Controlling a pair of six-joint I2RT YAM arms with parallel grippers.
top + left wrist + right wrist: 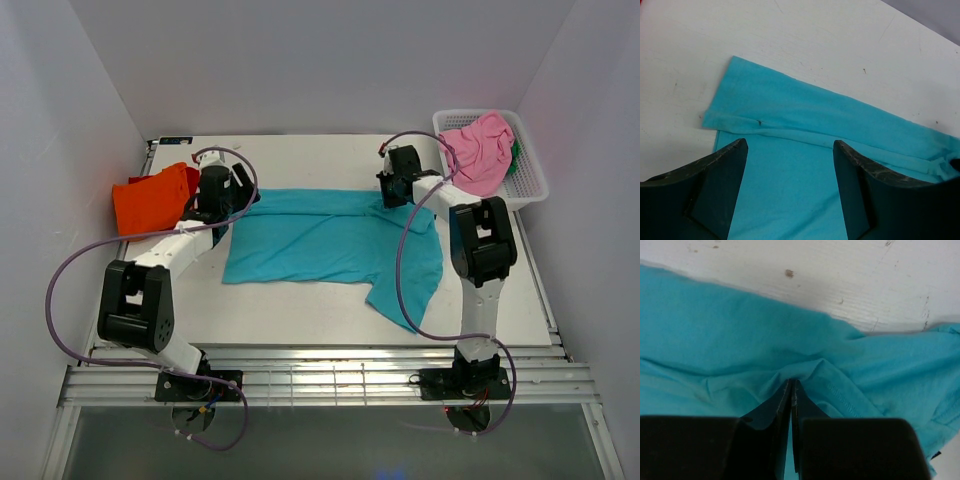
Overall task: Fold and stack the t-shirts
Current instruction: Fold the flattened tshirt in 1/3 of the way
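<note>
Step in hand: first fold of teal t-shirt [330,240], flat at table [300,310] centre; right jaws clamped on far edge, 1 o'clock; left jaws apart above 11 o'clock corner; next, likely: left pinch, joint fold toward 6 o'clock

A scuffed white tabletop [300,312] sits between plain pale grey walls [330,60]. Silver metal rails [330,381] line its near edge.

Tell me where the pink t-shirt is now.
In the top view, the pink t-shirt lies heaped in the white basket at the far right corner of the table, beyond and right of the teal t-shirt.
</note>
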